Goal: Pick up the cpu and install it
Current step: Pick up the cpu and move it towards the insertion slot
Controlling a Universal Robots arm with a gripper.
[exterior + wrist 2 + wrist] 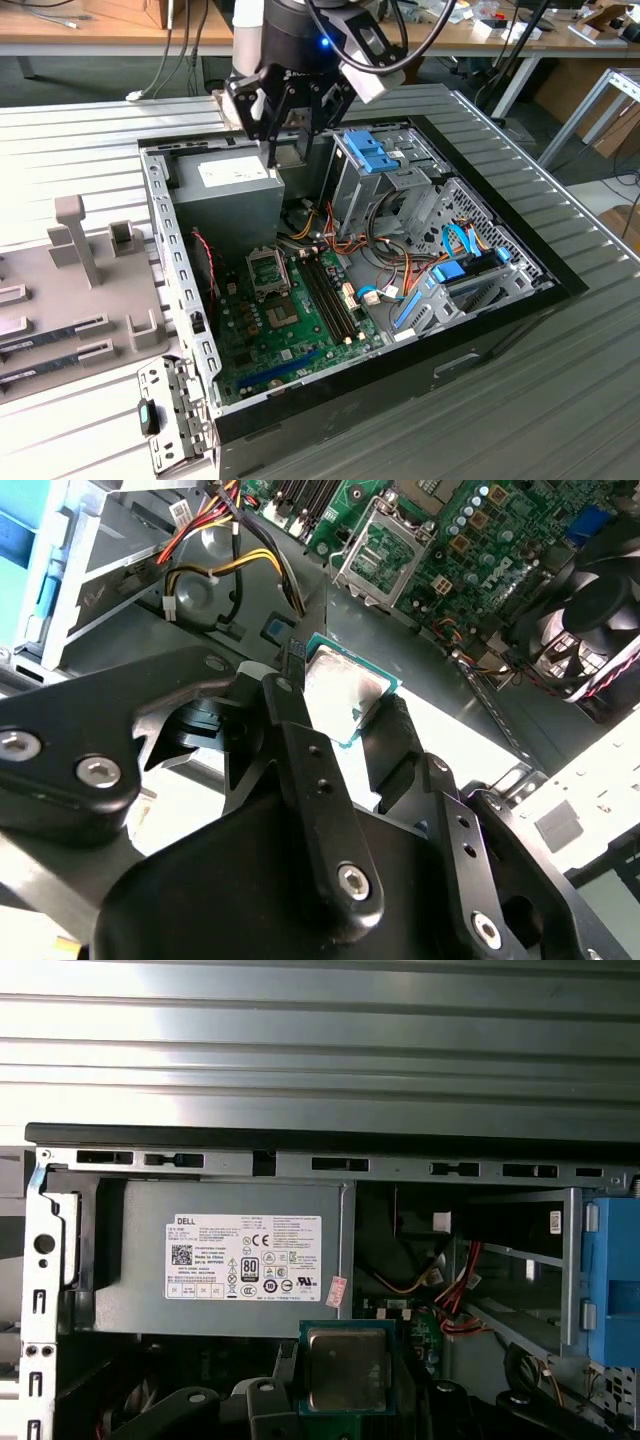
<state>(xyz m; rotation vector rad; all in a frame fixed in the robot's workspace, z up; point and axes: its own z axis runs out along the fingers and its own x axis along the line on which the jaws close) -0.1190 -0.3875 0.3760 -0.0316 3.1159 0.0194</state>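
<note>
Fingers (300,715) clamped on two opposite edges of the cpu (345,692). The chip is carried flat over the far end of the case, near the power supply (225,195) and well apart from the socket (268,270). Judgement: light, stiff, smooth-topped, with a fragile underside. Grip the edges only and keep it level.

cpu (348,685), seen in both wrist views (347,1368): small flat square chip with a silvery-grey metal top and a thin green rim. It is lifted, pinched at opposite edges between the gripper (340,702) fingers. It hangs over the grey power supply box (240,1260), probably not touching it.
</note>
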